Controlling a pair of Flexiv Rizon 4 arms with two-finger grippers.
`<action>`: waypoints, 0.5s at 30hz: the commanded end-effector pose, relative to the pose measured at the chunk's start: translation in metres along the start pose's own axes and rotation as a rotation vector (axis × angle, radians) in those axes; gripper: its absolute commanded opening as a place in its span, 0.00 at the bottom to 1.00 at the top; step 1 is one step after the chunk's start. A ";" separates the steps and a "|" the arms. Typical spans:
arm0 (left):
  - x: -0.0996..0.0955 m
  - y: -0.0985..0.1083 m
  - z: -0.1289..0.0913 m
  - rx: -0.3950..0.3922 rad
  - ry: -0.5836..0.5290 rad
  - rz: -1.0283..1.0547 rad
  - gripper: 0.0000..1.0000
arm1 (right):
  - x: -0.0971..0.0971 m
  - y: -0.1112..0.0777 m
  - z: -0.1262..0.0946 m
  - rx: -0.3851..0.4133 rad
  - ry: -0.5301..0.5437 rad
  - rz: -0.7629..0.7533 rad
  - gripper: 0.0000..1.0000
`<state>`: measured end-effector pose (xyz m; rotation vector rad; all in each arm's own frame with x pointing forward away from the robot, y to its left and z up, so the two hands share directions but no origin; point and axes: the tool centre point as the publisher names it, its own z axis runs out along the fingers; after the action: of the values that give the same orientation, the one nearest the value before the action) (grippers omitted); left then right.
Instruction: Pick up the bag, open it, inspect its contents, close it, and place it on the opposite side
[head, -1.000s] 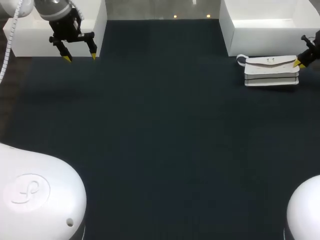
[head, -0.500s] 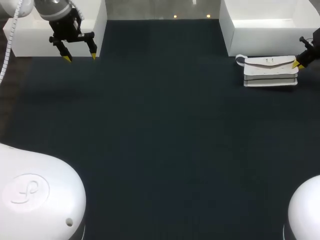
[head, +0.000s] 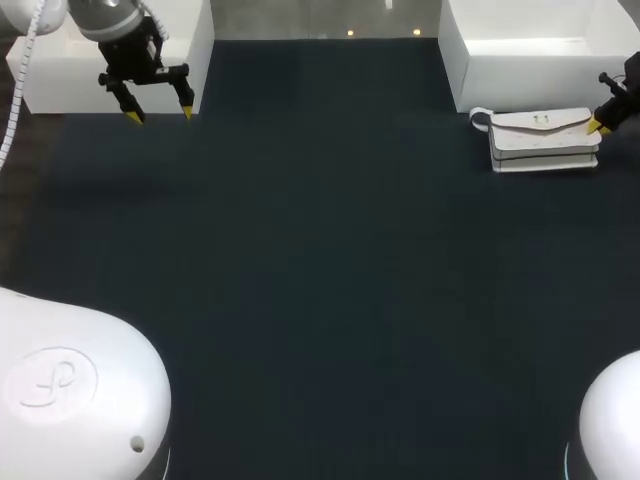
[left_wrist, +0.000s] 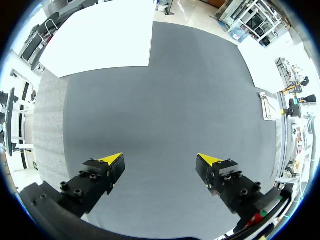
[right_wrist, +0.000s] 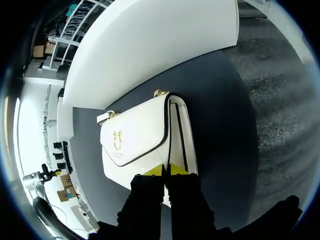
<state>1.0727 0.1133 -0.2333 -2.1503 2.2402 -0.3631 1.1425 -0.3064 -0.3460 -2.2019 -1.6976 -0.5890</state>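
Work at the upper left of the frame is nothing for now. Your left gripper (head: 160, 115) hangs released, yellow tips wide apart, in front of a white box (head: 70, 80). The left wrist view shows nothing but the dark table (left_wrist: 165, 100) between its fingers (left_wrist: 100, 172), with a white box and the room beyond. The table has a fine, grainy surface, which I judge gives some friction under the bag.

At the upper right of the frame the bag (head: 540, 135) lies flat on the table, just in front of a second white box (head: 530, 60). It is a small white handbag with a pointed envelope flap and black piping along the edges. There is a gold emblem (right_wrist: 117, 136) on the flap, and gold rings (right_wrist: 160, 93) with a short white strap (right_wrist: 104, 118) at the end farthest from the right gripper. The skin looks smooth, like leather or an imitation. Expect it to be light, half-stiff in the body and slippery under hard tips. The folded sides will probably give way when you squeeze them.

Your right gripper (head: 598, 126) is at the right end of the bag, clenched. In the right wrist view its tips stand almost together and pinch the thin black-trimmed edge. Such a hold is narrow, so the bag may swing or slip when lifted. The strap, or the whole thickness of the body, seems a surer place. For opening, take the point of the flap.
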 end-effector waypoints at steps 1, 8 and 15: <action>0.000 0.000 0.000 -0.001 -0.001 0.000 1.00 | 0.001 0.018 0.004 0.194 -0.010 -0.004 0.00; 0.000 0.000 0.000 -0.001 -0.001 0.000 1.00 | -0.006 0.034 0.004 0.197 -0.022 0.002 0.00; 0.000 0.000 0.000 -0.001 -0.001 0.000 1.00 | -0.018 0.043 -0.001 0.196 -0.008 0.022 0.00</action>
<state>1.0727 0.1133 -0.2333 -2.1503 2.2404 -0.3631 1.1723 -0.3238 -0.3518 -2.2753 -1.6926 -0.6175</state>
